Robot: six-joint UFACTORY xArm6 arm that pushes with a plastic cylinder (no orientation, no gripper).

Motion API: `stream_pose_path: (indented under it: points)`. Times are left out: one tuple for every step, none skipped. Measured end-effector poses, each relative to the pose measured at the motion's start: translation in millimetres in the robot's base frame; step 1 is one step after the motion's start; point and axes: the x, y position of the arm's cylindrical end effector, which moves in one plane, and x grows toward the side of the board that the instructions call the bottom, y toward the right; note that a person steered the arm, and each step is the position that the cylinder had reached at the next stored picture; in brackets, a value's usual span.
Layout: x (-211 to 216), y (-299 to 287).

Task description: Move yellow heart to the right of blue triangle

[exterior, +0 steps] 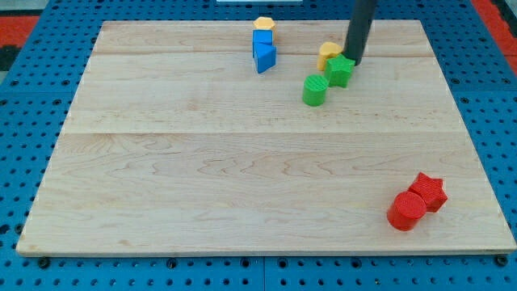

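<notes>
Here, my tip (pixel 354 61) (bare rod) touches yellow heart (pixel 327 53), just above green star (pixel 340 71).

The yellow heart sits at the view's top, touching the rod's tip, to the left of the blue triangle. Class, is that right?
One thing is wrong. In the camera view the yellow heart lies to the right of the blue triangle, not the left. It does sit at the view's top beside my tip.
</notes>
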Motion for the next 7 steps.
stream_pose_path:
  points:
    - [0.0, -17.2]
    - [0.0, -20.2]
    - [-0.3, -20.2]
    - [-27.6, -2.7]
    - [-22.7, -18.9]
    - [-2.3, -64.2]
    - [10.9, -63.7]
